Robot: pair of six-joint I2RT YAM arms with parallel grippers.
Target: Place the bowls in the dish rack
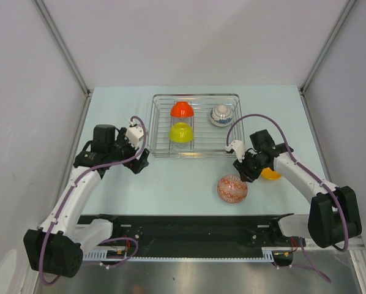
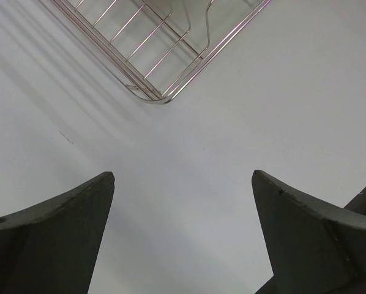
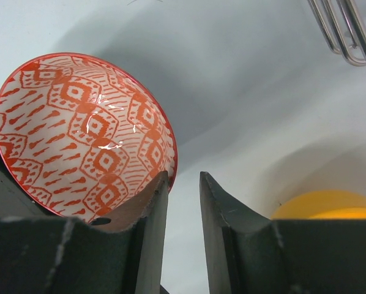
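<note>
The silver wire dish rack stands at the back middle and holds an orange bowl, a yellow bowl and a blue-and-white bowl. A red-patterned bowl lies tilted on the table in front of the rack. It fills the left of the right wrist view. A yellow-orange bowl sits beside it, partly hidden by the right arm. My right gripper is between these two, its jaws a narrow gap apart and empty; the patterned bowl's rim is just inside its left finger. My left gripper is open and empty near the rack's front left corner.
Grey walls enclose the table on the left, right and back. The rack's wires show at the top right of the right wrist view. The yellow-orange bowl is low on the right there.
</note>
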